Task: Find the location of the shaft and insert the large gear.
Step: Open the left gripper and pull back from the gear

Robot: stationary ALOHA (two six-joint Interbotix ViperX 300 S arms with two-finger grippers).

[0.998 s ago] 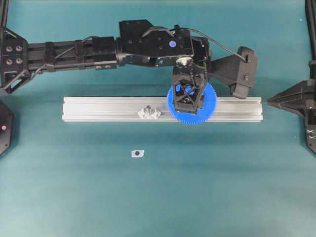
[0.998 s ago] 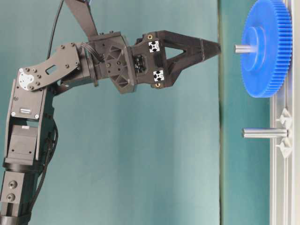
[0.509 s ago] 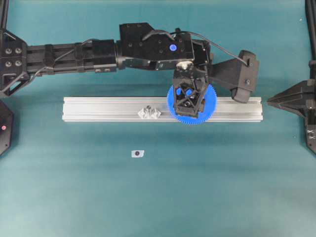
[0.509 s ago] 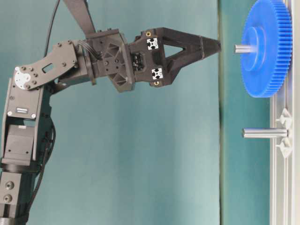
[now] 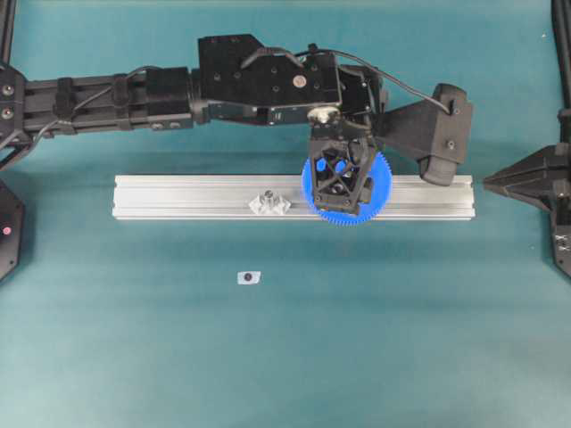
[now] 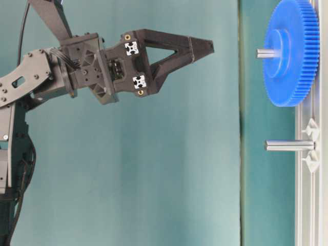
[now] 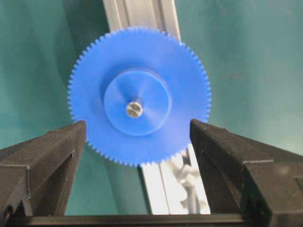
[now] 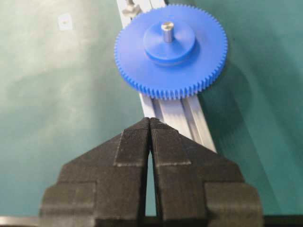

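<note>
Sitting flat on the rail (image 5: 178, 196), the large gear (image 7: 139, 101) is wearing the shaft (image 7: 134, 109) through its hole, probably fully down. My left gripper (image 7: 137, 156) is hanging wide open, holding nothing; my right gripper (image 8: 150, 137) is resting shut.

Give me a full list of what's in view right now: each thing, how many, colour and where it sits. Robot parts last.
large gear: one, bright blue, seated on the rail's right part, a metal pin poking through its hub.
shaft: one, silver, upright through the gear's centre.
second pin: one, silver, standing bare on the rail left of the gear, clear brackets beside it.
rail: one, silver aluminium, lying across the table's middle.
tag: one, white with a dark dot, on the mat below the rail.
mat: teal, covering the table.
left gripper: black, open, above the gear, clear of it.
right gripper: black, shut, at the rail's right end.
</note>
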